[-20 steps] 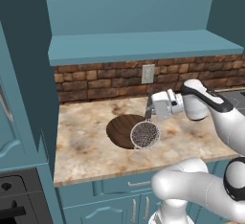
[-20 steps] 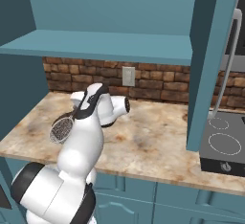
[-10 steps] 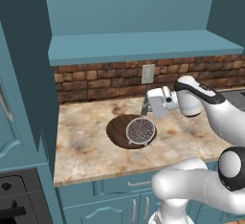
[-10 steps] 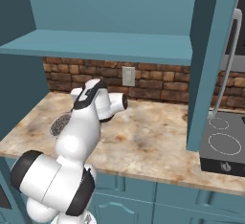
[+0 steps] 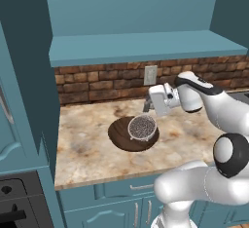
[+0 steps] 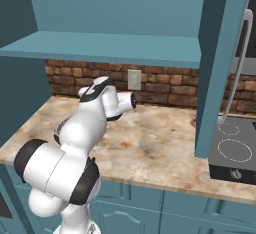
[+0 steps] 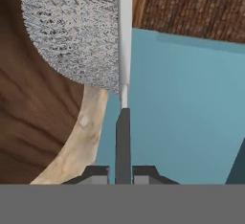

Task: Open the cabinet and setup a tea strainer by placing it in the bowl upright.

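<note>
The cabinet stands open: its left door [image 5: 24, 76] and right door [image 6: 220, 63] are swung out, baring the teal shelf [image 5: 141, 47]. On the counter sits the dark wooden bowl [image 5: 121, 137], its grain close up in the hand view [image 7: 33, 122]. The tea strainer [image 5: 142, 127] hangs over the bowl's right half, mesh basket low, and I cannot tell whether it touches the wood. In the hand view its mesh [image 7: 76, 31] fills the upper left. My gripper [image 5: 147, 106] is shut on the strainer's thin handle [image 7: 123, 137], which runs between the fingertips [image 7: 98, 173].
A granite counter [image 5: 87, 149] runs under the cabinet, backed by a brick wall with a white outlet [image 5: 151, 74]. A stove top [image 6: 232, 153] lies at the right past the open door. An oven front [image 5: 14, 198] sits low on the left.
My hand has carried the strainer a little to the left and farther back, from the bowl's front right edge to over the bowl.
</note>
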Controlling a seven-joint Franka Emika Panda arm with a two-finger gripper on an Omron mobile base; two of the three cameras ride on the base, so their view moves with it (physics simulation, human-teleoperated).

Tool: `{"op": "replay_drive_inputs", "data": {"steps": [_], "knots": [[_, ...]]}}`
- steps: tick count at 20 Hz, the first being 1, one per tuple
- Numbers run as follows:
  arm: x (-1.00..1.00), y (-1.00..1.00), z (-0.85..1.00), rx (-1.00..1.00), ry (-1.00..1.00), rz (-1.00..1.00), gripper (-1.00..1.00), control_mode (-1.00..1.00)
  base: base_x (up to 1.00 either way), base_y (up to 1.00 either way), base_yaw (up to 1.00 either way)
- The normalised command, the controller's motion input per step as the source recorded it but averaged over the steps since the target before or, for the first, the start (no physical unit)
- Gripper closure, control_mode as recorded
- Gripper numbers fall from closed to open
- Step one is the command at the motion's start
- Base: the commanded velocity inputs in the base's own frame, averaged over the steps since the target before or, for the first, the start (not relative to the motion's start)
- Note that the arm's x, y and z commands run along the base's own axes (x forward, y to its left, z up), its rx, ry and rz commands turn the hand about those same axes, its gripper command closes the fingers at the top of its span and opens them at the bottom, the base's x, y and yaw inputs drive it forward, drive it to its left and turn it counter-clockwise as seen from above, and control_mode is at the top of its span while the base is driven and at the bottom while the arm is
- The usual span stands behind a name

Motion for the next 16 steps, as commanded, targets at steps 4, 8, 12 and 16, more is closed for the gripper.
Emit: {"op": "replay_drive_inputs", "data": {"steps": [4, 8, 12, 16], "knots": [[0.27, -0.05, -0.45, 0.00, -0.24, 0.10, 1.00, -1.00, 0.00, 0.00, 0.00], [0.13, 0.00, -0.58, 0.02, -0.24, 0.09, 1.00, -1.00, 0.00, 0.00, 0.00], [0.10, -0.13, -0.72, 0.00, -0.12, 0.08, 1.00, -1.00, 0.00, 0.00, 0.00], [0.03, -0.43, -0.84, 0.00, -0.14, 0.06, 1.00, -1.00, 0.00, 0.00, 0.00]]}}
